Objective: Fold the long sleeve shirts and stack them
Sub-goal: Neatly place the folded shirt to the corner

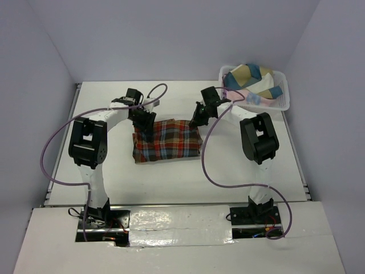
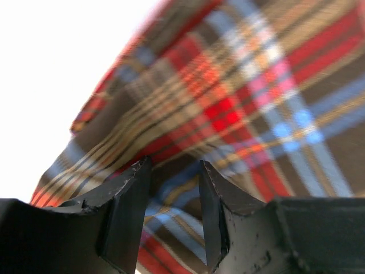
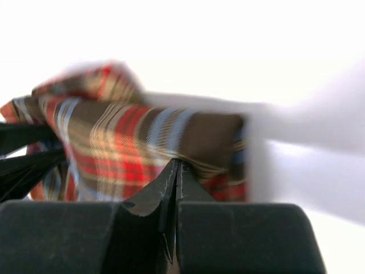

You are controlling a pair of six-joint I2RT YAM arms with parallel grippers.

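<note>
A red-orange, dark brown and blue plaid flannel long sleeve shirt lies folded into a compact rectangle near the middle of the white worktop. The left claw sits at the shirt's far left corner, released, its black fingers apart with plaid cloth showing in the gap. The right claw is at the far right corner, clenched, tips meeting against the cloth's edge; whether a fold is pinched cannot be told. A white plastic lattice basket of tan, teal and pink cloth stands in the worktop's far right corner, apart from the shirt.
</note>
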